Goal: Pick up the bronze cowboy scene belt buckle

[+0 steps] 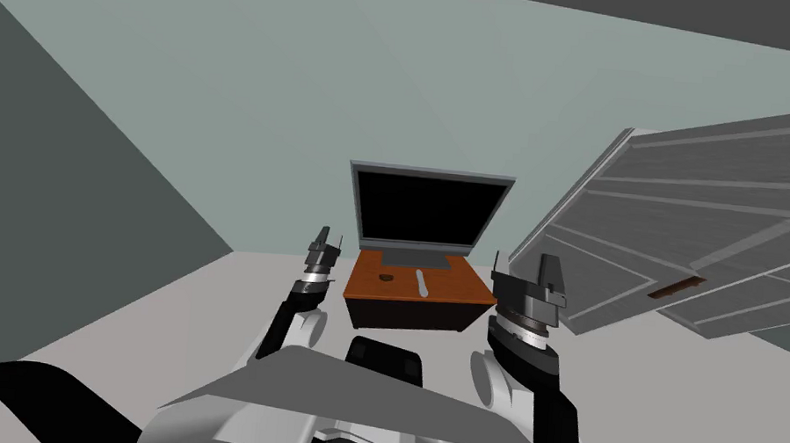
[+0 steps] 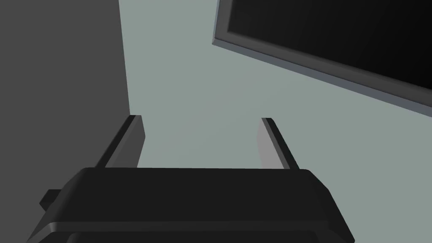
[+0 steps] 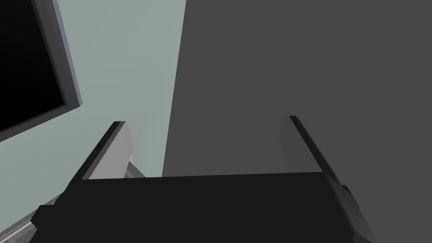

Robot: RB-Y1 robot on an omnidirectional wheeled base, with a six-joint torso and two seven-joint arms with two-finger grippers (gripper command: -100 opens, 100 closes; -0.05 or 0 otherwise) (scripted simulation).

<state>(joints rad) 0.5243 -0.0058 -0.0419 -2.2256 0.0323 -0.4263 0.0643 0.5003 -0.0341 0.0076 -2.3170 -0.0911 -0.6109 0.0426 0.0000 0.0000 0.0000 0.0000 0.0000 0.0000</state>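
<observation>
On orange-topped stand: buckle, small dark-brown blob.

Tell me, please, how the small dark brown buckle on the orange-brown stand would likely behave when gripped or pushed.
The small dark brown buckle lies low and flat on the orange-brown stand, so it probably won't roll or tip. So small, it may slide if nudged and offer little to grip.

No readable text, label, brand, number or sign anywhere; television screen blank, black.
</observation>
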